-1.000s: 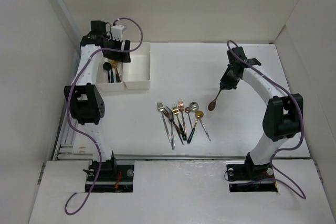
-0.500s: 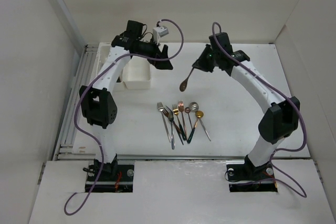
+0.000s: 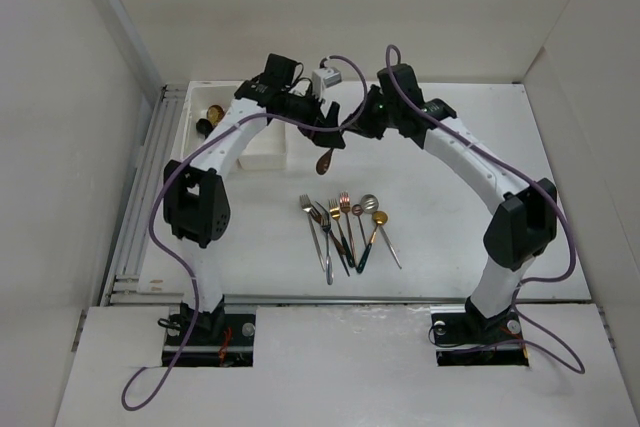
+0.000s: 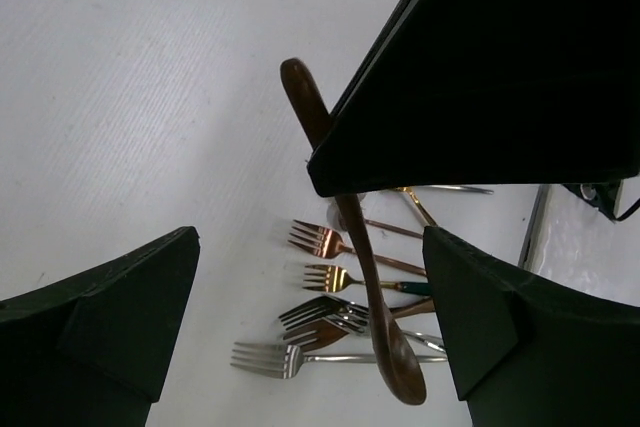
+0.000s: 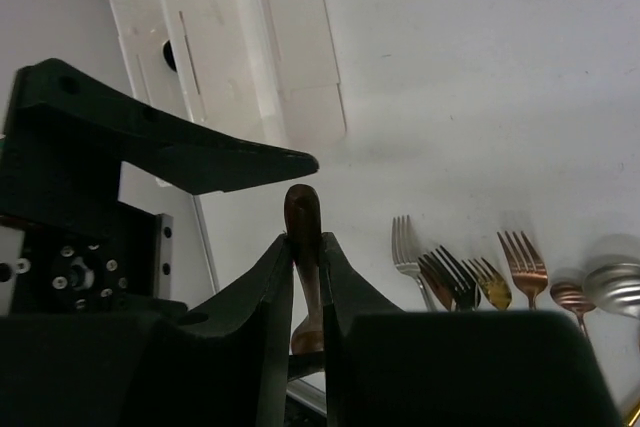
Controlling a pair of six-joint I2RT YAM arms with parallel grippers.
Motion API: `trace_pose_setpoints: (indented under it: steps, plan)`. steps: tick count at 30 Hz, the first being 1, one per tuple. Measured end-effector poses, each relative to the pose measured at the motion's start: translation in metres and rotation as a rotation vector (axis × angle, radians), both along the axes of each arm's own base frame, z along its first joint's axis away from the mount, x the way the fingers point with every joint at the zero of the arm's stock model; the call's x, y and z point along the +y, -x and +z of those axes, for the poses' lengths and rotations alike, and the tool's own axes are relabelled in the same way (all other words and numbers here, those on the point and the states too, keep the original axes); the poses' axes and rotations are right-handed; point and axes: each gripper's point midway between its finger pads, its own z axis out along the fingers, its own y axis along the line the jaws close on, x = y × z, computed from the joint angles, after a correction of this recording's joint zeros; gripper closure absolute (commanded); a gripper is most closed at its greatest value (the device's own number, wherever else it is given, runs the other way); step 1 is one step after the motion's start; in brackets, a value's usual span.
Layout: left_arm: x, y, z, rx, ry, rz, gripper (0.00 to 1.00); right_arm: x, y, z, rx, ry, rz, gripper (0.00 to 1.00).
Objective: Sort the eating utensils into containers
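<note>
The left gripper [image 3: 325, 122] has swung away from over the containers [image 3: 268, 159] and opened; its jaws now stand wide apart and empty. It meets the right gripper [image 5: 305, 247], which has carried in from far right a brown spoon [image 4: 352, 237], clamped by the handle and hanging bowl-down (a handover, I judge). The remaining utensils [image 3: 345, 227] lie unmoved mid-table [image 3: 450, 207], well apart from the bins.

Bare table [image 3: 450, 217] right of the utensils [image 3: 345, 219]; 2 arms [image 3: 455, 147] (wrists close together) by the containers [image 3: 265, 157].
</note>
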Motion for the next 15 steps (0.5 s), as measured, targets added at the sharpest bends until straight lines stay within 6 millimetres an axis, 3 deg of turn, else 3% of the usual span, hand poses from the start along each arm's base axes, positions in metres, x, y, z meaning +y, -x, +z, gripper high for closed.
trace_pose_setpoints:
  steps: [5, 8, 9, 11, 13, 14, 15]
  plan:
    - [-0.002, 0.003, -0.013, 0.0, -0.041, 0.004, 0.36, 0.006, 0.0, 0.006, -0.003, -0.036, -0.003, 1.0]
    - [-0.004, 0.006, -0.017, 0.005, -0.049, 0.0, 0.9, 0.011, -0.001, 0.01, -0.012, -0.061, -0.001, 1.0]
    - [-0.005, 0.007, -0.018, 0.011, -0.051, -0.001, 1.0, 0.012, -0.002, 0.011, -0.016, -0.063, -0.002, 1.0]
    - [-0.005, 0.008, -0.02, 0.011, -0.056, -0.003, 1.0, 0.012, -0.003, 0.01, -0.018, -0.061, -0.005, 0.97]
    - [-0.004, 0.007, -0.02, 0.004, -0.069, 0.007, 1.0, 0.012, -0.004, 0.009, -0.017, -0.061, -0.002, 0.73]
    - [-0.002, 0.006, -0.021, 0.004, -0.074, 0.014, 1.0, 0.013, -0.004, 0.01, -0.021, -0.061, 0.002, 0.49]
    - [0.001, 0.003, -0.022, -0.003, -0.093, 0.037, 1.0, 0.014, -0.004, 0.01, -0.023, -0.065, 0.01, 0.45]
